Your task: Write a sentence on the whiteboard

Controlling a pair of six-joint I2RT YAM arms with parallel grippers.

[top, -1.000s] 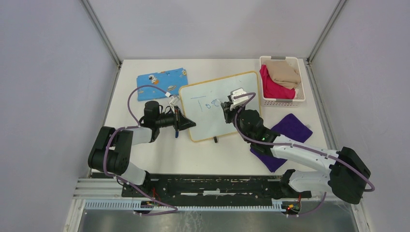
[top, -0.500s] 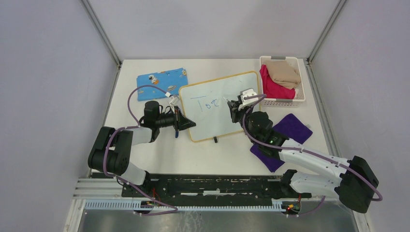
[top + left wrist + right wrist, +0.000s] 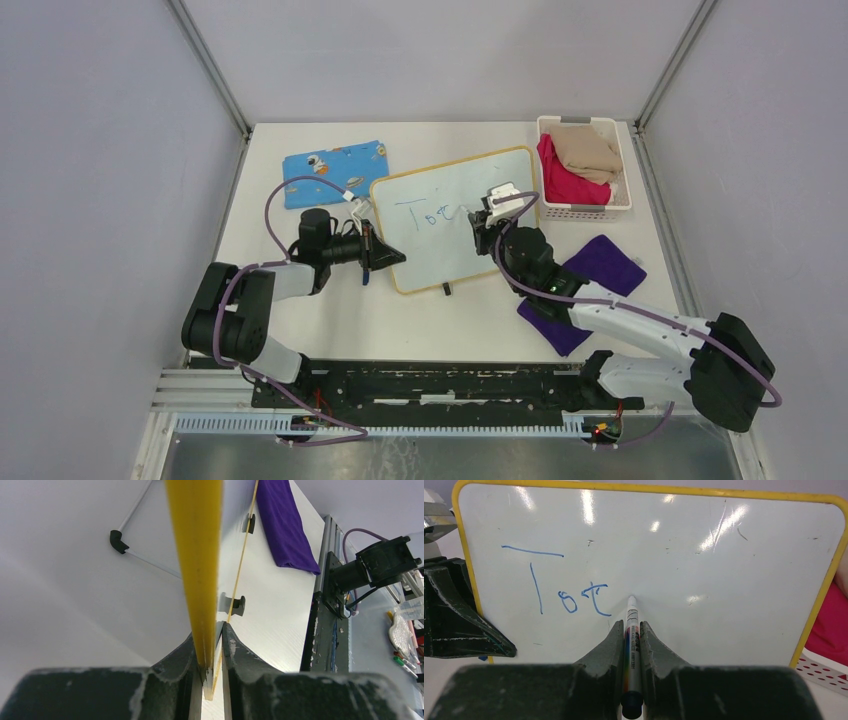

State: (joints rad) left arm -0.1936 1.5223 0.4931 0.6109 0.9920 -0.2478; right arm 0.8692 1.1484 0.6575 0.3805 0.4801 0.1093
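The whiteboard (image 3: 455, 215) with a yellow rim stands on the table; it also shows in the right wrist view (image 3: 704, 555). Blue marker strokes reading about "Tod" (image 3: 569, 600) stand at its left; they also show in the top view (image 3: 425, 213). My left gripper (image 3: 385, 255) is shut on the board's left edge, seen in the left wrist view (image 3: 212, 630) pinching the yellow rim (image 3: 197, 555). My right gripper (image 3: 484, 225) is shut on a marker (image 3: 631, 625) whose tip sits at the board just right of the last stroke.
A blue patterned cloth (image 3: 335, 170) lies at the back left. A white basket (image 3: 628, 205) with red and tan cloths stands at the back right. A purple cloth (image 3: 600, 265) lies under my right arm. Two black clips (image 3: 235, 604) sit on the board's near edge.
My right gripper moved right along the board with the marker, then back a little left. The third letter has been completed. The left gripper has not moved.
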